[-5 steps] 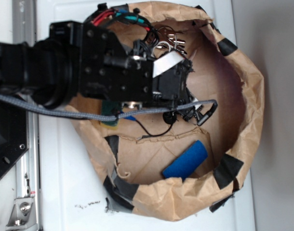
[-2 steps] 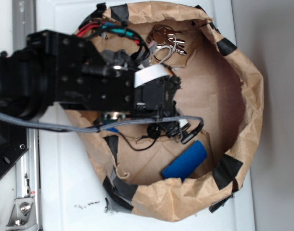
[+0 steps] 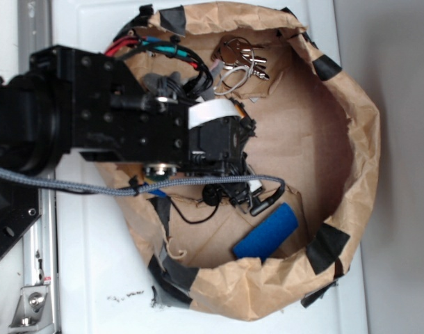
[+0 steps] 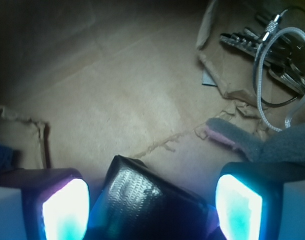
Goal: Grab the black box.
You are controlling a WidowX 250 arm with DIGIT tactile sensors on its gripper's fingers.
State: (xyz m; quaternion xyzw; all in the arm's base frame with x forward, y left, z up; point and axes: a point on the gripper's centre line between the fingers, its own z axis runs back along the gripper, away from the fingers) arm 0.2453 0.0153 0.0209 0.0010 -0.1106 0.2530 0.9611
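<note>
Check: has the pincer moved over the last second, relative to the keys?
Yes. In the exterior view the pincer has shifted left and slightly down-frame, away from the keys, which are now fully uncovered; the blue block stayed put.

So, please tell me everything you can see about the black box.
The black box shows only in the wrist view; in the exterior view the arm hides it. It looks glossy black with a fine woven, leather-like grain and a rounded corner pointing away from the camera. It sits between the two glowing fingers of the gripper, above the brown cardboard floor. Its lower part is cut off by the picture edge, and whether the fingers touch it cannot be told.
</note>
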